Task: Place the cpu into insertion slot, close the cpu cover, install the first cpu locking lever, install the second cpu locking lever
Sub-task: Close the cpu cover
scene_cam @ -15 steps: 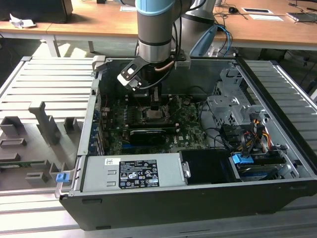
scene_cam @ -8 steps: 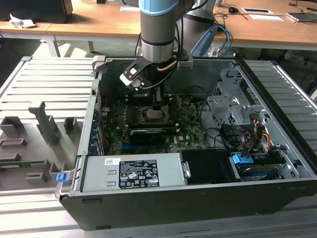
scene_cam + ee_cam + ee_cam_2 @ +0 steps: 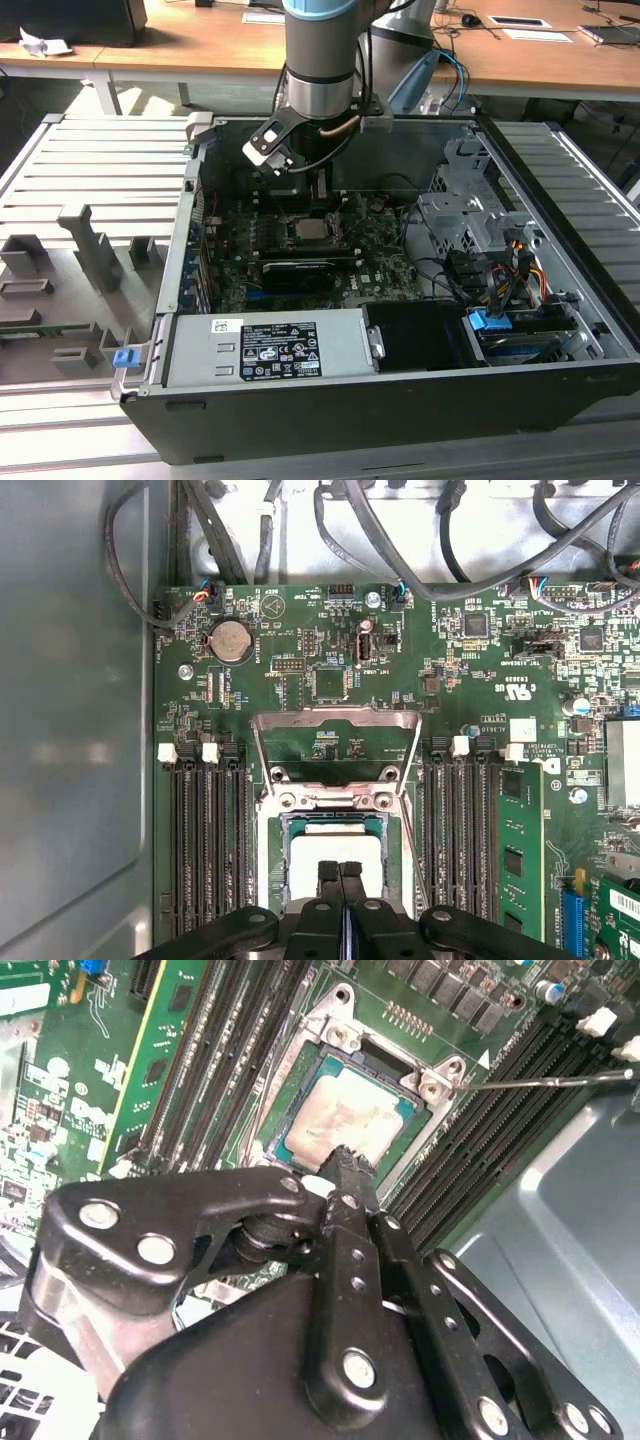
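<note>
Lever stage: hand [image 3: 340, 870] pinched shut and empty above seated cpu [image 3: 345, 1110], cpu cover [image 3: 320, 1022] open, locking lever [image 3: 545, 1081] looking unlatched.

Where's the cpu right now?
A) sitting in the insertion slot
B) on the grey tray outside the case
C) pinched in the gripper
A: in the second wrist view the cpu lies flat in the insertion slot, silvery top up, with the shut gripper poised over it.
</note>
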Controlling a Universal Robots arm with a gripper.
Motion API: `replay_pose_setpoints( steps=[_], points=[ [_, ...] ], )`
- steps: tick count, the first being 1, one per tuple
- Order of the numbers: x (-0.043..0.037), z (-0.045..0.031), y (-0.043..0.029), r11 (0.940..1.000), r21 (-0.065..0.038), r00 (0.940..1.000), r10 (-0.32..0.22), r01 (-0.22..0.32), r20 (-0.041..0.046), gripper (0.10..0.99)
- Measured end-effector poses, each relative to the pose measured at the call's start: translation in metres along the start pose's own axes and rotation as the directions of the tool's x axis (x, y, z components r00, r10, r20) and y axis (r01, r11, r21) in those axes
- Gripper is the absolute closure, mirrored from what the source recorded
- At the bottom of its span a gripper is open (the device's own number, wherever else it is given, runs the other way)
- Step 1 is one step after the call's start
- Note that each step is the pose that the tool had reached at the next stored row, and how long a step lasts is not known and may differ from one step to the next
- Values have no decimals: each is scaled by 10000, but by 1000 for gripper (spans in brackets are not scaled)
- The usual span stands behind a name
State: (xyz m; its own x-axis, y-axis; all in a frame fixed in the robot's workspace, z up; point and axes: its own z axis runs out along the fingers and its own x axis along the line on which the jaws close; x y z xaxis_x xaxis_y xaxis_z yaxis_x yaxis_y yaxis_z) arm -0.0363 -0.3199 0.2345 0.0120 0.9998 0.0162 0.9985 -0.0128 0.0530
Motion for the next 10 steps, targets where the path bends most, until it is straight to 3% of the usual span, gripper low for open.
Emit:
replay_pose_setpoints(
  steps=[10],
  points=[
    [2,-75,4,10000,0,10000,0,0,1,980]
  ],
)
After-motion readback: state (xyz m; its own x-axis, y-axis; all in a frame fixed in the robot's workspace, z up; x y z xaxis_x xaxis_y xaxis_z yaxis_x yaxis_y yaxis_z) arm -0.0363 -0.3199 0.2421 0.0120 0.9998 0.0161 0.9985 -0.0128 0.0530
